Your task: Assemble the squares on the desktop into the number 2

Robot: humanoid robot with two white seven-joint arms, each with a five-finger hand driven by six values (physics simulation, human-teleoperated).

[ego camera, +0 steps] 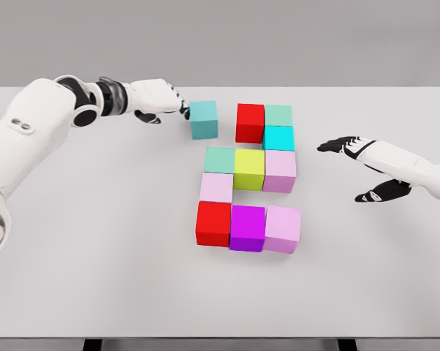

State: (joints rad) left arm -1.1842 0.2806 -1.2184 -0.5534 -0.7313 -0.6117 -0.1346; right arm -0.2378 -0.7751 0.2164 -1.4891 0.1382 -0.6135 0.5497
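Note:
Coloured cubes sit mid-table in a figure-2 shape: red (249, 122) and mint (278, 115) on top, cyan (278, 137) below, then teal-green (220, 159), yellow-green (248, 169) and pink (280, 171), a pale pink cube (216, 187), and a bottom row of red (213, 223), purple (247, 228) and lilac (282, 229). A loose teal cube (204, 119) lies left of the top red one with a gap between. My left hand (161, 99) touches the teal cube's left side with its fingertips, not grasping. My right hand (351, 164) hovers open to the right of the cubes.
The white table (96, 256) reaches its front edge near the bottom of the view. Its back edge runs just behind the top cubes.

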